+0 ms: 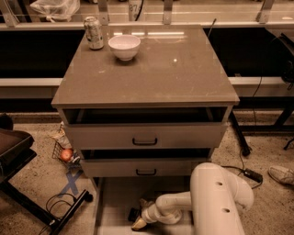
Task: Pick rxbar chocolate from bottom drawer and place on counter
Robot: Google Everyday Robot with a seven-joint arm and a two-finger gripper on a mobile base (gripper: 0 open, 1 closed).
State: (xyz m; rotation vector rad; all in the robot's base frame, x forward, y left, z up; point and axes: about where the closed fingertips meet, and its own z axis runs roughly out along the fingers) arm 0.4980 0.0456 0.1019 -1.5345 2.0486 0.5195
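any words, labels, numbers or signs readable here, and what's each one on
"87", seemingly, on the white container behind the counter.
Blue "X" mark on the floor.
Silver can: print not readable.
rxbar chocolate, beside the gripper in the bottom drawer: print not readable.

Grey-brown counter (183, 78) with two things at its far left.
A silver can (94, 33) stands near the far-left corner, with a white bowl (124, 47) just to its right, not touching it. Down at the near side, the gripper (139, 215) hangs low over the bottom drawer (115, 197) and its pale floor.
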